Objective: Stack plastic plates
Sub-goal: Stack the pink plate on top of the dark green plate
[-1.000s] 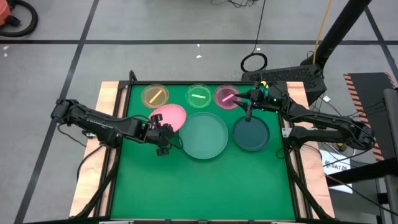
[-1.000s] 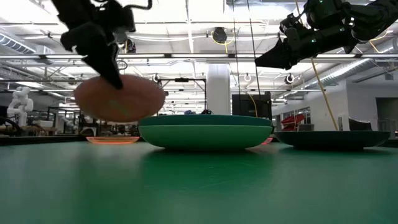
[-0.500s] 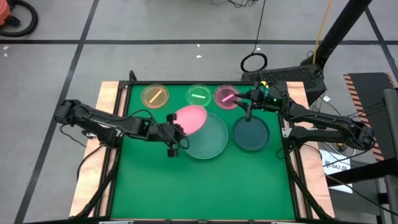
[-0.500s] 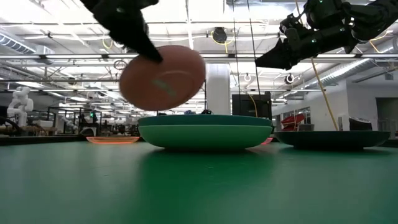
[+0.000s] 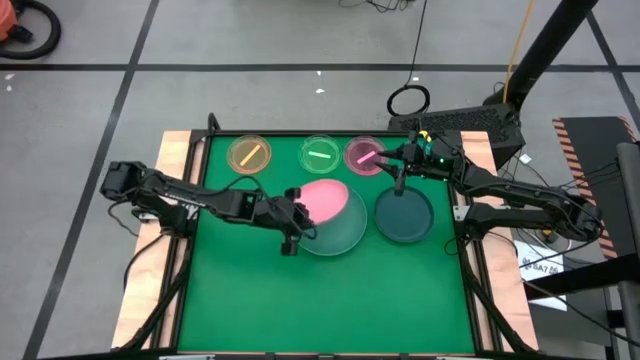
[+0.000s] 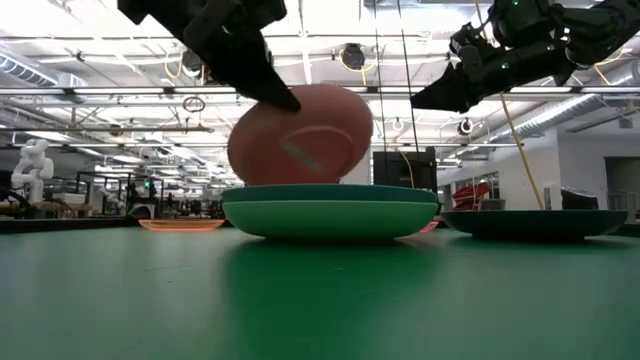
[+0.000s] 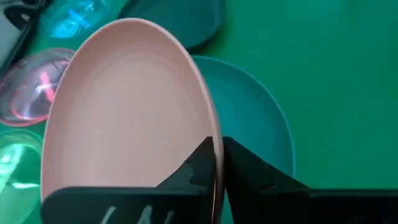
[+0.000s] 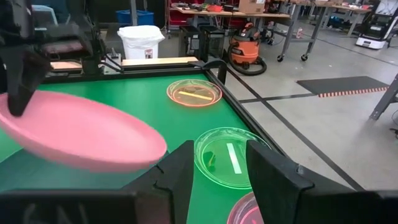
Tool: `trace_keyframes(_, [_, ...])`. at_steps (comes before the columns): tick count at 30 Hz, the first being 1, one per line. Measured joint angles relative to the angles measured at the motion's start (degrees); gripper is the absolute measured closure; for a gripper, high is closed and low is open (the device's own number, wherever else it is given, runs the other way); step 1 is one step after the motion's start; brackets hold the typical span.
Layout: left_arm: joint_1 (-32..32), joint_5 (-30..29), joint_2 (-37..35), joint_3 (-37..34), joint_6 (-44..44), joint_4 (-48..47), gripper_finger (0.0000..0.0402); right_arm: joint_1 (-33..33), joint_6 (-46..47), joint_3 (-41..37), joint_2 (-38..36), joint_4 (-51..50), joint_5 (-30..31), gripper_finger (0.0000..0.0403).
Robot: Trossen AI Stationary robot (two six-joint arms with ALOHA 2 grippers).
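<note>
The left gripper (image 5: 296,212) is gripping the pink plate (image 5: 322,198) by its rim, holding it tilted above the light green plate (image 5: 345,228) mid-counter. The right gripper (image 5: 398,163) is hovering released over the far right.

I see a matt opaque pink plastic plate (image 5: 323,198) above an opaque, smooth teal-green plastic plate (image 5: 345,232) on matt green felt-like table cover (image 5: 330,300).

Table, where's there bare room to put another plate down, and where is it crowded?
The green mat is bare across its whole near half, below the large stack and the dark teal plate. The far strip is crowded: amber, green and pink small plates in a row. The left gripper holds the pink plate over the stack; the right gripper hangs above the teal plate.
</note>
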Motion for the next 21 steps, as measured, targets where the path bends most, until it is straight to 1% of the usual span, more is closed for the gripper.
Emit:
trace_keyframes(3, [0.4, 3.2, 1.3, 0.0, -1.1, 0.9, 0.0371, 0.0, 0.0, 0.0, 0.0, 0.0, 0.0, 0.0261])
trace_keyframes(6, [1.5, 7.9, 2.9, 0.0, -2.3, 1.2, 0.0371, 0.0, -0.1, 0.0, 0.0, 0.0, 0.0, 0.0261])
trace_keyframes(10, [2.9, 11.5, 4.7, 0.0, -3.0, 3.4, 0.0371, 0.0, -0.1, 0.0, 0.0, 0.0, 0.0, 0.0261])
trace_keyframes(14, [3.6, 13.2, 5.4, 0.0, -2.9, 4.9, 0.0371, 0.0, -0.1, 0.0, 0.0, -0.3, 0.0, 0.0261])
trace_keyframes(21, [4.1, 13.2, 5.4, 0.0, -2.5, 5.5, 0.0371, 0.0, -0.6, 0.0, 0.0, -0.4, 0.0, 0.0261])
